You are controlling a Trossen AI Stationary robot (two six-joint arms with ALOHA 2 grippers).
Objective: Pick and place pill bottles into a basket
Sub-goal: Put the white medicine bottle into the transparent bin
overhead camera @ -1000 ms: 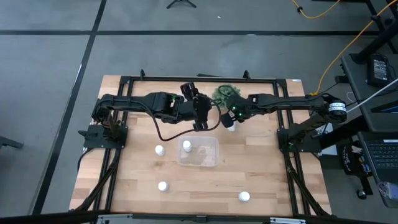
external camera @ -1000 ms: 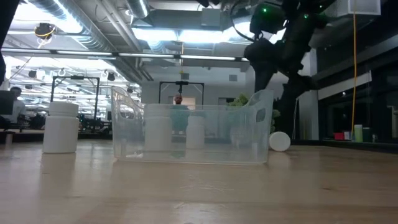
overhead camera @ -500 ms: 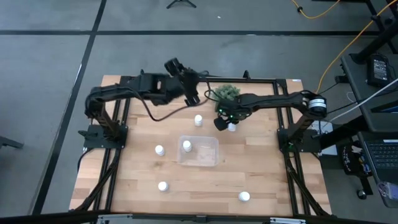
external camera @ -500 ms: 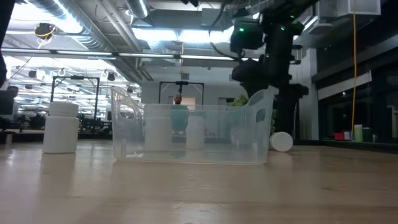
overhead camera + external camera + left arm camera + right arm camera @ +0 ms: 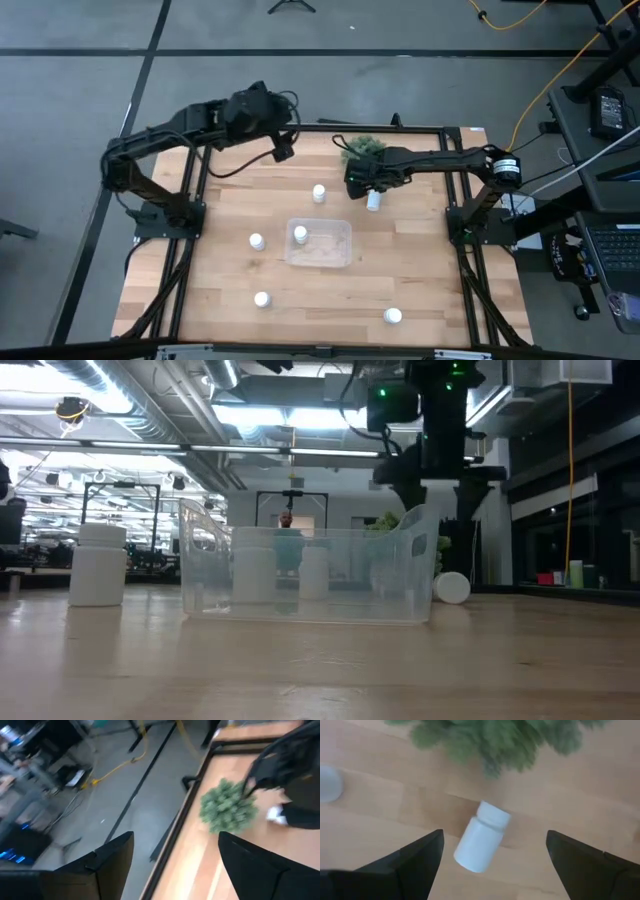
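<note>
Pill bottle, target (image 5: 481, 838): lying on its side on the table, just beside the green spiky plant (image 5: 362, 148), outside the basket (image 5: 320, 244).
Right gripper (image 5: 362, 185): fingers spread wide, holding nothing, poised over the toppled bottle (image 5: 373, 200).
Key relation: bottle sits between the fingertip lines; long axis runs oblique to the gap, cap toward the plant.
Left gripper (image 5: 281, 148): released, raised near the table's far edge, well apart.
Nearer arm: right.
Basket contents: one bottle (image 5: 300, 234) upright inside.
</note>
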